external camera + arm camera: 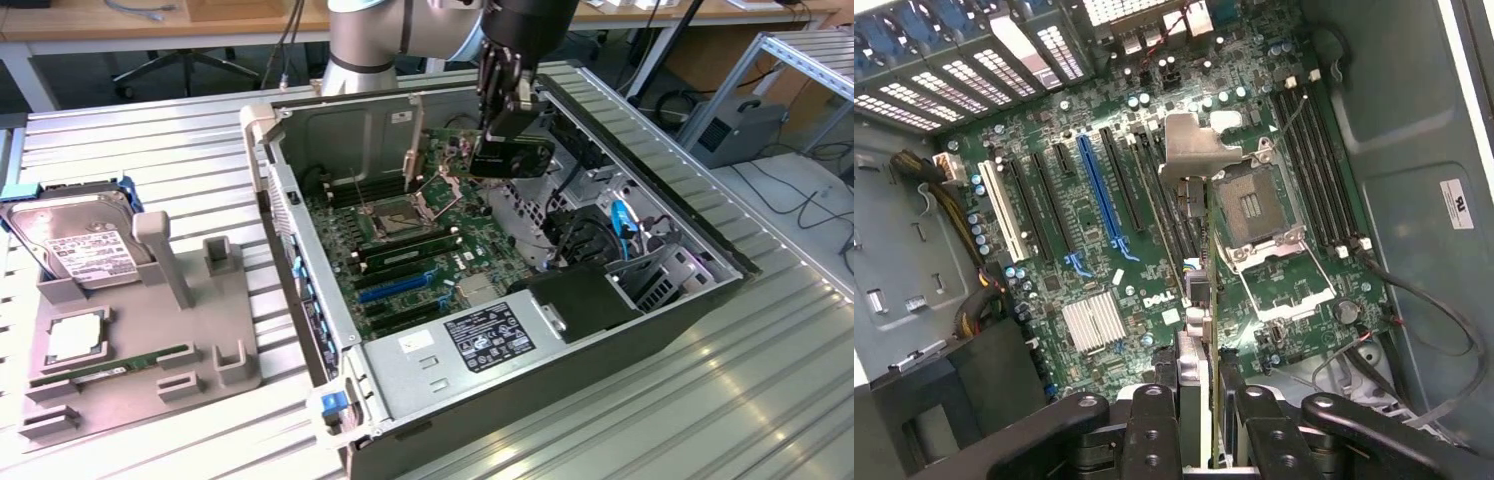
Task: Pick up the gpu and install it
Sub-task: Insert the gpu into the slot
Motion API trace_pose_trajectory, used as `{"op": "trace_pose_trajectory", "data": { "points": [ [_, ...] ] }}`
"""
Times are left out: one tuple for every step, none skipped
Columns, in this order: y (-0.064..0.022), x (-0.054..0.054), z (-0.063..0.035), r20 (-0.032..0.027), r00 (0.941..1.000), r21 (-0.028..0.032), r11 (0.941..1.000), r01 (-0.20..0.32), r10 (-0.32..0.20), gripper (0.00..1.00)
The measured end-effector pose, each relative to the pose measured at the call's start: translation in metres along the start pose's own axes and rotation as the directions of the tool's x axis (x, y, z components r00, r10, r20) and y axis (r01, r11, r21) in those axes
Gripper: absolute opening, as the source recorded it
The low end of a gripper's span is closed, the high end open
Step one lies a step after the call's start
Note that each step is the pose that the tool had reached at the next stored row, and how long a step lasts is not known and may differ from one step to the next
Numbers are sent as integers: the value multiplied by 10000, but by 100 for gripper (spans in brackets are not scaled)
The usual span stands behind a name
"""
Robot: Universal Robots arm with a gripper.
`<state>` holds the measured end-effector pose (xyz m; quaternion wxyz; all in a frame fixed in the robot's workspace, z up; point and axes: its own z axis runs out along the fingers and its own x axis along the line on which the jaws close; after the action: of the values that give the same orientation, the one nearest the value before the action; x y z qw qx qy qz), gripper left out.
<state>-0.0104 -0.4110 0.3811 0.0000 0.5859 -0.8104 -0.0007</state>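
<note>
GPU: held up in the air inside the open computer case, above the motherboard, near the processor socket.
Gripper: fingers clamped on the card from above.
Blue slot: on the board, apart from the card.

A robotics lab: a robot arm stands over a slatted aluminium bench bearing an open computer case. Desks and an office chair are at eleven o'clock.
</note>
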Motion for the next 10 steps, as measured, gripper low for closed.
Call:
{"op": "trace_pose_trajectory", "data": {
  "points": [
    [0, 0, 0, -1, 10000, 0, 10000, 70, -70, 27],
    [0, 0, 0, -1, 9998, 0, 9998, 191, -191, 27],
    [0, 0, 0, -1, 9997, 0, 9997, 252, -252, 27],
    [0, 0, 0, 0, 9995, 0, 9995, 306, -306, 27],
    [0, 0, 0, -1, 9993, 0, 9993, 377, -377, 27],
    [0, 0, 0, 0, 9990, 0, 9990, 442, -442, 27],
    [0, 0, 0, -1, 9987, 0, 9987, 504, -504, 27],
    [0, 0, 0, -1, 9984, 0, 9984, 563, -563, 27],
    [0, 0, 0, -1, 9981, 0, 9981, 619, -619, 27],
    [0, 0, 0, -1, 9977, -1, 9977, 680, -680, 27]
  ]
}}
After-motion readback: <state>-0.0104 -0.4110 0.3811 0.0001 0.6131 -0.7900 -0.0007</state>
